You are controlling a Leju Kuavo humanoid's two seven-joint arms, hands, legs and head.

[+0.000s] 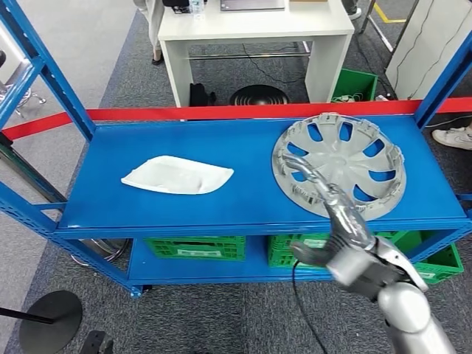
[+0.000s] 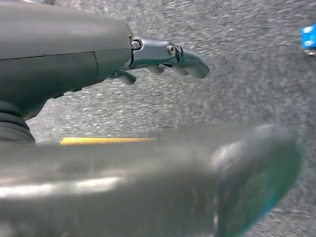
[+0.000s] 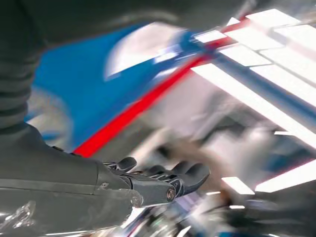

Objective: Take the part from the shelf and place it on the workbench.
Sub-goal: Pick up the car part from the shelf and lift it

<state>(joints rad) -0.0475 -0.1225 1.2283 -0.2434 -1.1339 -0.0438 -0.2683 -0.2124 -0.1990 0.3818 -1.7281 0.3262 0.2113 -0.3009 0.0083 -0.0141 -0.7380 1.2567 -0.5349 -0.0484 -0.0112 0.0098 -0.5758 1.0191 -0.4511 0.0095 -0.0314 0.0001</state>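
A grey wheel cover [image 1: 345, 158] lies flat on the right half of the blue shelf board [image 1: 251, 199]. A white moulded part [image 1: 177, 175] lies on the left half. My right hand [image 1: 339, 221] reaches in from the lower right with its fingers stretched out over the near left rim of the wheel cover and its thumb spread out to the left; it holds nothing. The right wrist view is blurred and shows the right hand [image 3: 160, 180] with straight fingers in front of the shelf. My left hand [image 2: 160, 54] hangs over grey carpet, fingers straight and empty.
Green crates [image 1: 195, 247] stand on the lower shelf board. Blue uprights [image 1: 47, 70] frame the shelf at both ends, and a red bar [image 1: 223, 112] runs along its back. Behind it stands a white table [image 1: 256, 33]. A black round base [image 1: 50, 317] sits on the floor at the lower left.
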